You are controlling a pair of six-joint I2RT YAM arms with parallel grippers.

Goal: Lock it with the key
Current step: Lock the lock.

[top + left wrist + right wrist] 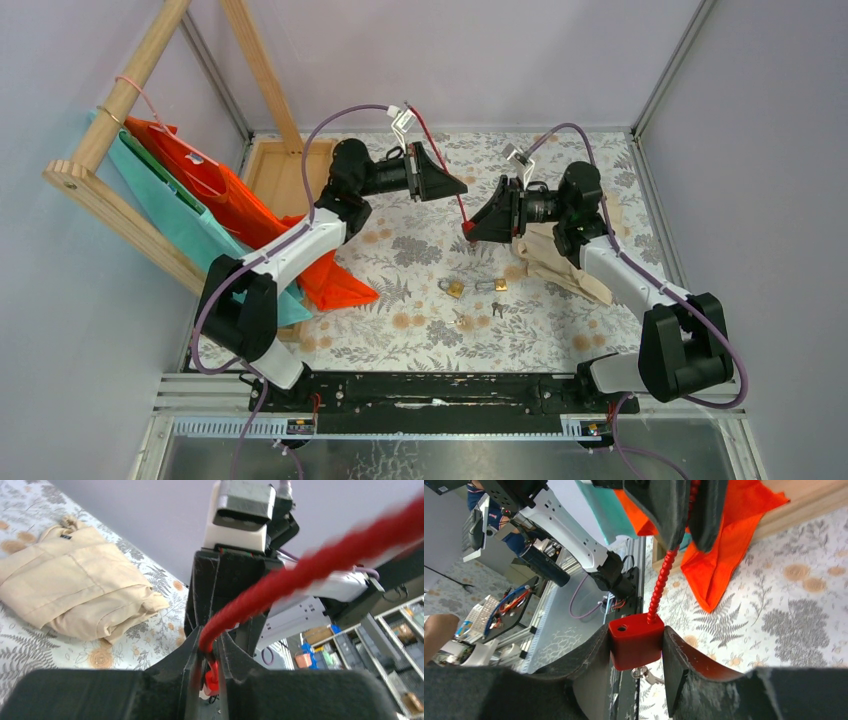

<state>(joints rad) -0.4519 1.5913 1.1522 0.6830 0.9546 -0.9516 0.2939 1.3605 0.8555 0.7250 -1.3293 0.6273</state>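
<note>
**Red lock clamped, cable end not yet home**

Red plastic right up close: the right gripper (636, 630) is clamped on the lock (635, 642), body squeezed square between both fingers, held in the air above the table (420, 250). A scrap of metal (642, 673) dangles beneath; maybe the key, too little shows to say. The socket (622, 628) on top gapes empty, so I'd call this the shackle-closing step. Up runs the beaded cable (659, 587), straight between the fingers of the left gripper (207, 650), drawn in narrow around it. The free end stands well past that grip, so next it needs bending back to the socket. Beyond, brass padlocks (455, 290) and loose keys (497, 309) lie on the table.
</note>
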